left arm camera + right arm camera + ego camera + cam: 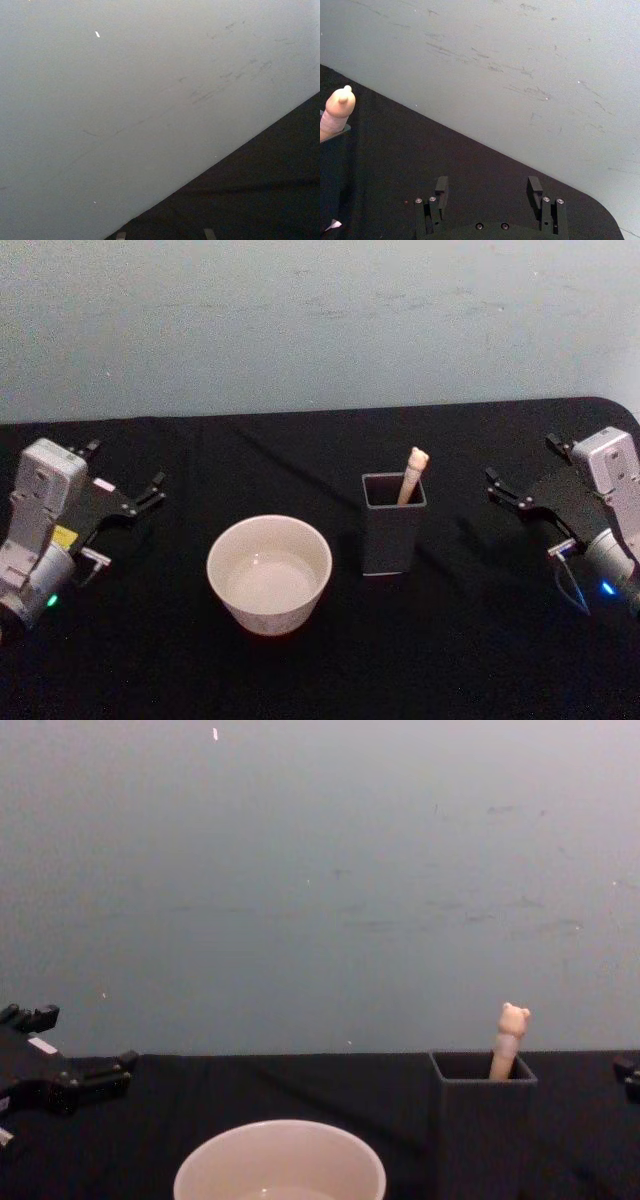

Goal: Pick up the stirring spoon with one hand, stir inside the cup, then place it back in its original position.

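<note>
One stirring spoon (411, 478) in holder (392, 537)

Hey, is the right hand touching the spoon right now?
Apart. The head view shows bare table between the right hand and the spoon, which stands in the holder.

The cream-white cup (280, 1152) is sitting low and central on the black table (330, 1085). Near it on the right, the dark grey square holder (482, 1125) is standing upright. The stirring spoon (508, 1042) is leaning inside it, its peach bear-head handle poking above the rim. The left gripper (75, 1045) is hovering at the left edge, fingers spread. A sliver of the right gripper (629, 1073) is peeking in at the right edge.
</note>
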### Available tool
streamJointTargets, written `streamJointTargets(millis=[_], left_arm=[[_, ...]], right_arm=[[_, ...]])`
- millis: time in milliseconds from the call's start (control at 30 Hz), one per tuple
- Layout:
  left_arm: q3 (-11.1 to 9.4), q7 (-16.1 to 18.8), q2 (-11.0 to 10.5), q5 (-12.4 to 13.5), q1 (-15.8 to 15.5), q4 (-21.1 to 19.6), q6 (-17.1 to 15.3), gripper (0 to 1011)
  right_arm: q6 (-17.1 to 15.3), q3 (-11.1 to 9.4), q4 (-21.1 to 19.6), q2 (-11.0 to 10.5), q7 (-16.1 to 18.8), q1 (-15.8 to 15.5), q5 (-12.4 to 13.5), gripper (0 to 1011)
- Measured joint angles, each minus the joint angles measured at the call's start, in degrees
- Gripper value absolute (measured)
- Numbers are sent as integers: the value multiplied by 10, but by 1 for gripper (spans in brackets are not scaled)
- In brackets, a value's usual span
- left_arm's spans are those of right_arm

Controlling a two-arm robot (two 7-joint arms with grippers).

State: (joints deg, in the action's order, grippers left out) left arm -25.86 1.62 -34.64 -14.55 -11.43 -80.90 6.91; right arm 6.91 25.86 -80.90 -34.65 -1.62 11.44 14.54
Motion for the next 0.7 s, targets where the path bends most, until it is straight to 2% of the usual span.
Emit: streamJointTargets(millis=[600,700], left_arm=[[0,0,0,0,0,0,0,1001],[0,0,0,0,0,0,0,1001]], right_arm=[[0,0,0,0,0,0,0,1000],[4,-9,-4,1,2,-5,2,1000]])
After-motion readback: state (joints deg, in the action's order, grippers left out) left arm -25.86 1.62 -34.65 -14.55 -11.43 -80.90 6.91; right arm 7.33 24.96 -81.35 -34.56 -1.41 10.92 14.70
